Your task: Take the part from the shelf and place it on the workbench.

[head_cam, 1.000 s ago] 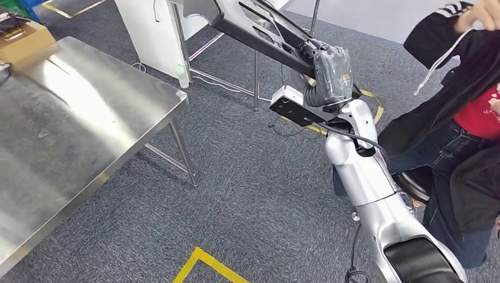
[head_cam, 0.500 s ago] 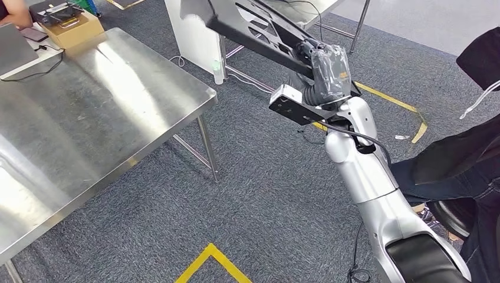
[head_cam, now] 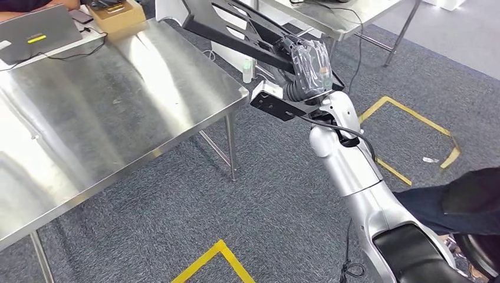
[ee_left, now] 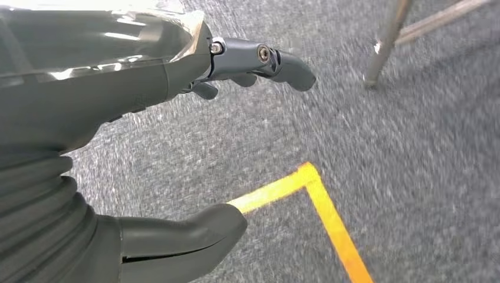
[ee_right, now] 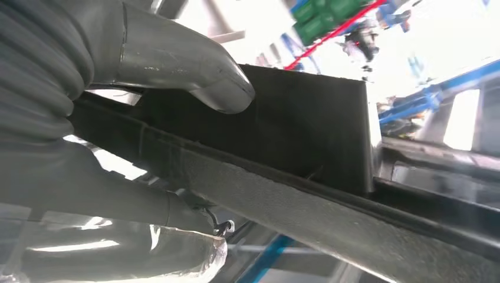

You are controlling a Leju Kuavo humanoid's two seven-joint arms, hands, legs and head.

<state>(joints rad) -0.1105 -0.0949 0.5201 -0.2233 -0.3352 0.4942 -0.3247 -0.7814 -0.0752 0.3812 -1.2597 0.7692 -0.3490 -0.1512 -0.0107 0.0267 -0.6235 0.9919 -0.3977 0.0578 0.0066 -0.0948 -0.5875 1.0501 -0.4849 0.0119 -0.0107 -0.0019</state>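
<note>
1. The right hand (head_cam: pixel 308 66), wrapped in clear plastic, gripped one end of the part (head_cam: pixel 236 26), a long flat black piece with cut-out slots.
2. In the right wrist view the thick grey thumb (ee_right: pixel 194 76) pressed on the part's dark flat face (ee_right: pixel 306 130), and the rest of the right hand (ee_right: pixel 88 194) closed under its edge, so the fingers were clamped on it.
3. The part was held in the air and tilted, reaching from the right hand up and away toward the far left; its far end hung clear of the table (head_cam: pixel 106 112).
4. The left hand (ee_left: pixel 147 141) hung over grey carpet (head_cam: pixel 265 194) with nothing in it; its dark fingers (ee_left: pixel 277 59) and grey thumb (ee_left: pixel 188 236) stood well apart, open.
5. A yellow tape corner (ee_left: pixel 312 177) lay on the carpet below the left hand, near a metal table leg (ee_left: pixel 386 44).
6. The steel table carried a laptop (head_cam: pixel 38 38) and a cardboard box (head_cam: pixel 118 15) at its far edge, with a thin cable (head_cam: pixel 76 56) lying beside them.
7. A second metal table (head_cam: pixel 348 17) stood behind the part.
8. A person's leg in dark trousers (head_cam: pixel 454 206) showed beside the robot's right arm (head_cam: pixel 354 171).
</note>
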